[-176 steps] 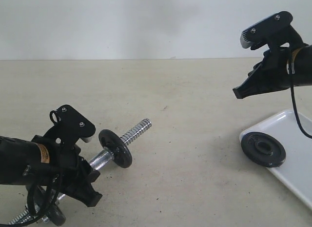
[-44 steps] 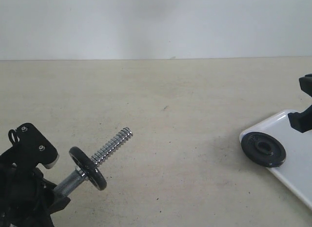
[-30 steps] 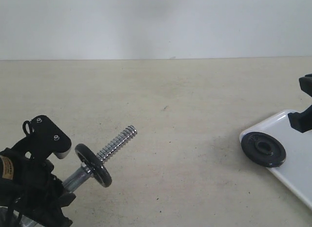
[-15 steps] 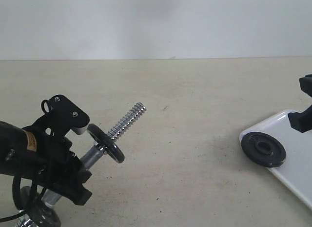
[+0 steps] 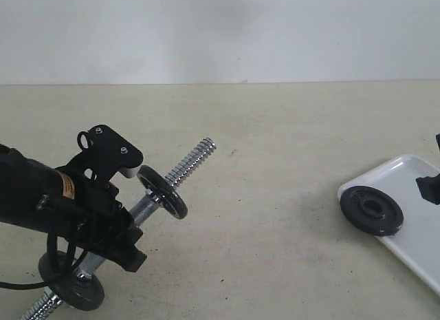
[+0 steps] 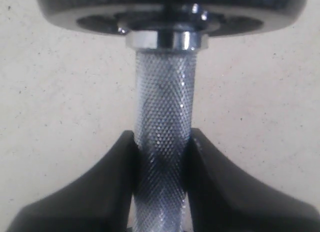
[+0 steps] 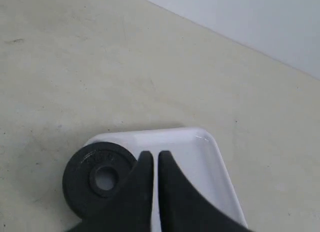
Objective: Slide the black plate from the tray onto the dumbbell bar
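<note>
The black plate (image 5: pixel 371 210) lies flat at the near-left corner of the white tray (image 5: pixel 412 230), its centre hole facing up. My left gripper (image 5: pixel 128 232) is shut on the cross-hatched shaft of the dumbbell bar (image 5: pixel 189 164), which it holds tilted, threaded end pointing up and to the right. In the left wrist view both fingers clamp the bar (image 6: pixel 162 112) at the gripper (image 6: pixel 162 142). My right gripper (image 7: pixel 155 157) is shut and empty, hovering over the tray (image 7: pixel 200 152) just beside the plate (image 7: pixel 97 177). Only a bit of the right gripper (image 5: pixel 430 186) shows at the exterior view's right edge.
A small black disc (image 5: pixel 163 192) with a chrome nut sits on the bar ahead of my left fingers, and another disc (image 5: pixel 72 287) is at the bar's lower end. The beige table (image 5: pixel 275 148) stretches between the bar and the tray.
My left arm has carried the bar up a little. The right gripper has moved up and right, near the frame edge. The plate has not moved.
</note>
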Robot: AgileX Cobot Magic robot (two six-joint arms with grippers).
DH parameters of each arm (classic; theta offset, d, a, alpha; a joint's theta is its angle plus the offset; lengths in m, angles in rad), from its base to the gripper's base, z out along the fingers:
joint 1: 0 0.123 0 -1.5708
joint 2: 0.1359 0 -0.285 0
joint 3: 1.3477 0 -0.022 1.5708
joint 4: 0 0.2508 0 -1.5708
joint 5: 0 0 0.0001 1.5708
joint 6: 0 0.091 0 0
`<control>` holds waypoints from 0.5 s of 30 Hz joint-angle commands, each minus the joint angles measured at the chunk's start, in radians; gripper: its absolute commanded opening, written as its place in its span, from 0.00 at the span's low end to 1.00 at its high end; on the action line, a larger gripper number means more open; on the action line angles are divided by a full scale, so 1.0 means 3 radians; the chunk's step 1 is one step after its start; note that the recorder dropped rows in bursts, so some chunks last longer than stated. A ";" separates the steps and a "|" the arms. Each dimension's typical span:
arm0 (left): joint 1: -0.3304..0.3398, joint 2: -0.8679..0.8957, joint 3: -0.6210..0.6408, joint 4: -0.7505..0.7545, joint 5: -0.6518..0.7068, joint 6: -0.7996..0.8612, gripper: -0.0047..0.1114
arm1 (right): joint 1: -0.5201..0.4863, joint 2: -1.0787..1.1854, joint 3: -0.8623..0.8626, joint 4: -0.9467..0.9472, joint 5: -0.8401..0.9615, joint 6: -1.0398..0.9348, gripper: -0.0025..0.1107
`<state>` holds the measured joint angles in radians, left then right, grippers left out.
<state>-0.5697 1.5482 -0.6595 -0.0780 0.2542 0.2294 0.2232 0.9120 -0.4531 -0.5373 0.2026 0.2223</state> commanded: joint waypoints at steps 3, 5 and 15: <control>0.0003 -0.0060 -0.0184 -0.0050 -0.1794 0.0021 0.08 | -0.0014 0.0107 -0.0017 0.0006 0.0124 0.0018 0.03; 0.0003 -0.0060 -0.0184 -0.0050 -0.1801 0.0021 0.08 | -0.0014 0.0213 -0.0017 0.0013 0.0140 0.0018 0.04; 0.0003 -0.0060 -0.0184 -0.0037 -0.1822 0.0021 0.08 | 0.0248 0.1001 -0.0202 -0.0001 0.0221 -0.0467 0.25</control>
<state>-0.5697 1.5644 -0.6798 -0.0780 0.2542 0.2294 0.2466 1.1949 -0.5051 -0.5373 0.2634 0.1759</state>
